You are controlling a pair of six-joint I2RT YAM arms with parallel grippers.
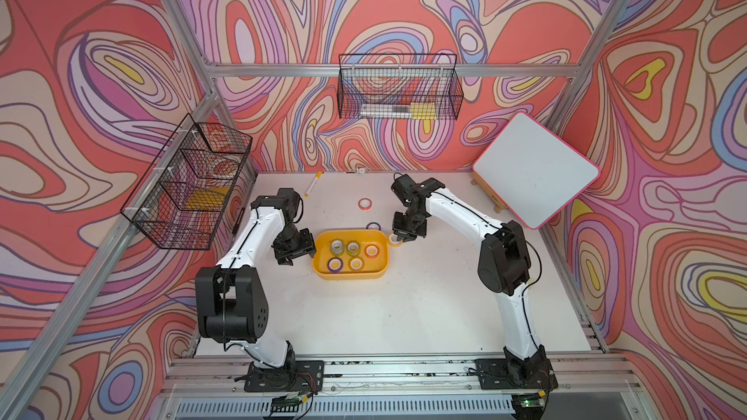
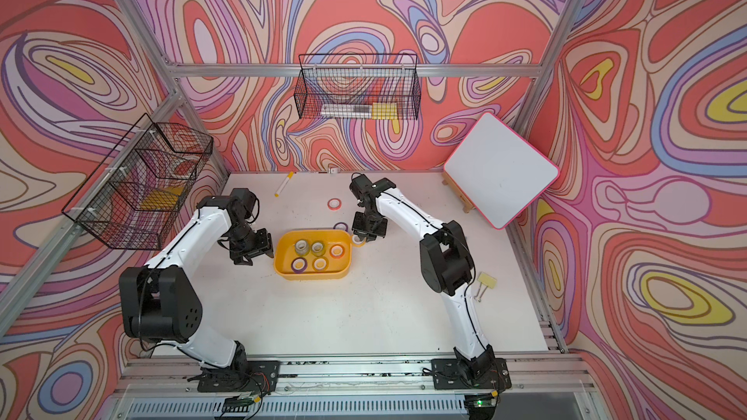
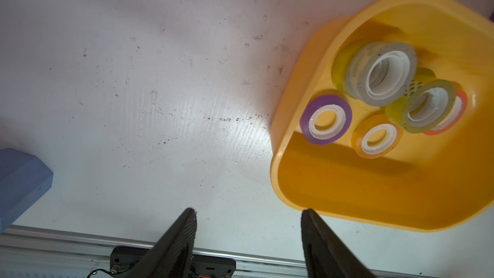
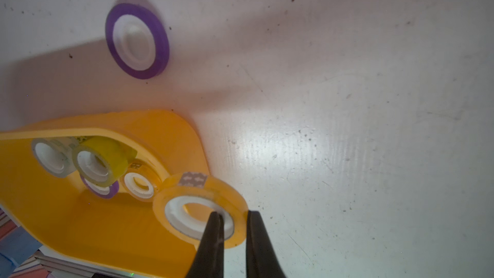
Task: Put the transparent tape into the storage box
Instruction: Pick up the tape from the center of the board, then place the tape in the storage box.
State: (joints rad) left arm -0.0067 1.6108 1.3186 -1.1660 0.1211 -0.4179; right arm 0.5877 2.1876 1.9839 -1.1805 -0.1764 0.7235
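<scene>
**Carry the roll further in before you let go**

On the white surface (image 1: pixel 404 317), the storage box (image 1: pixel 349 275) sits between your two arms. The step in hand looks like the carry over its rim. Your left end effector (image 3: pixel 248 211) stands about half open and empty, just beside the box's left end. Leave it there unless the box slides.

Your right end effector (image 4: pixel 232 213) is nearly closed on the wall of the transparent tape (image 4: pixel 203 191), with one finger down through the white core and the other on the outer face. The roll hangs at the box's right end, partly over the rim and partly over bare surface. If you release here, it would likely catch the lip and tip outward. Move it inward first, keep it level, lower it, and only then spread the jaws. Aim for bare floor, since five rolls (image 3: pixel 355 76) already sit inside, two of them taller than the rest.

Only the right wrist view shows you the pinch itself. In both top views the held roll is a pale ring half hidden under the end effector. The left wrist view gives you the box's open floor and the gap between the left jaws. The purple roll (image 4: pixel 160 46) lying on the surface beyond the box is plain in the right wrist view but only a sliver from above. A yellow clip (image 2: pixel 486 280) beside the right arm shows in a top view alone.
</scene>
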